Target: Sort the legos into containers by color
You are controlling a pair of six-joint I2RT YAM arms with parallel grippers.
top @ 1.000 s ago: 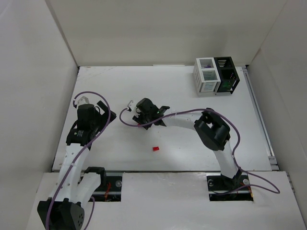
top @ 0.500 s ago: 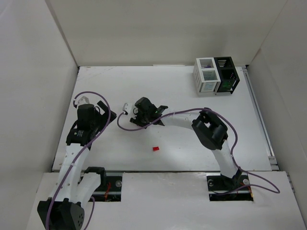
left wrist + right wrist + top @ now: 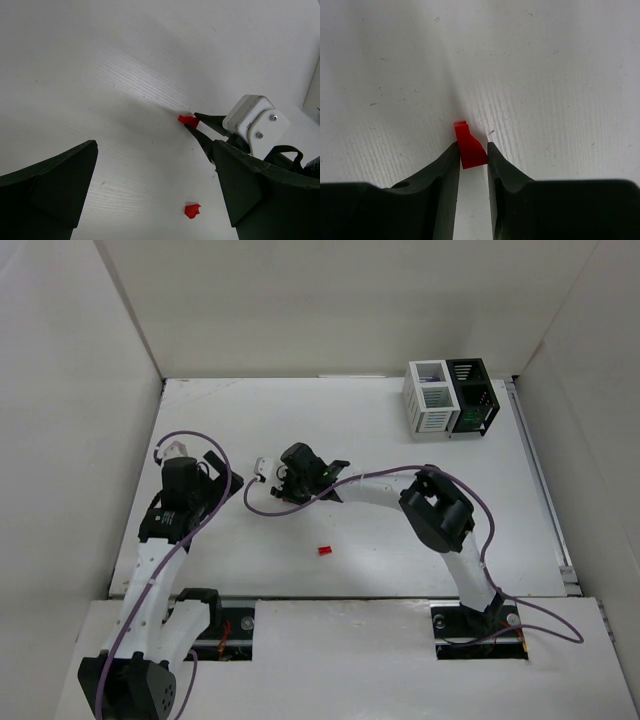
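Pinch first: my right claw point(image 3: 472, 156) is clenched on a red brick point(image 3: 466, 135), one finger pressed to each side. The brick sits low at the tips, touching the tabletop point(image 3: 560, 75) or just off it; I cannot tell which. Its long axis runs straight ahead between my fingers, so I hold it across its narrow width. Seen from above, this claw sits left of centre, over toward my left arm's side. The white bin point(image 3: 428, 398) and black bin point(image 3: 472, 395), joined together, stand in the far right corner, well apart from the claw. I judge the carry goes right and away from me. Which bin takes red I cannot tell. My left claw point(image 3: 155, 145) hangs released and wide, near the pinch. A spare brick point(image 3: 323, 551), also red, lies toward the near edge, closer to my right claw than to my left.
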